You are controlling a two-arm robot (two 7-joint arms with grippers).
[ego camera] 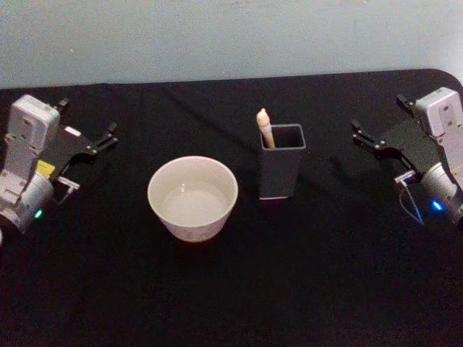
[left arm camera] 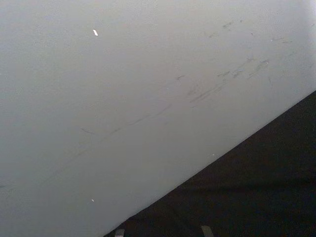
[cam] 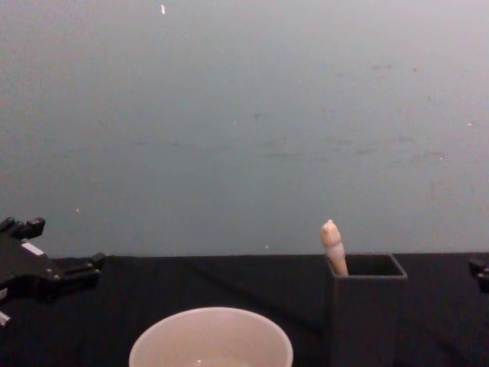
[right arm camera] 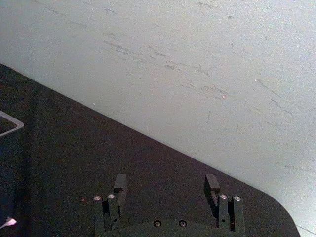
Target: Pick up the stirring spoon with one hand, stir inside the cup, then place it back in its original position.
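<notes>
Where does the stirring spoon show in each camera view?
Head view: stirring spoon stands in the dark holder, right of the cup.
Chest view: its handle pokes from the holder's left corner, lower right.
Left wrist view: wall, tablecloth, left gripper.
Right wrist view: wall, tablecloth, open right gripper.
Shared landmark: the dark holder.

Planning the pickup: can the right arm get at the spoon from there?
Probably yes. The spoon handle sticks up out of the holder, the right claw is open to its right, and nothing stands between them.
</notes>
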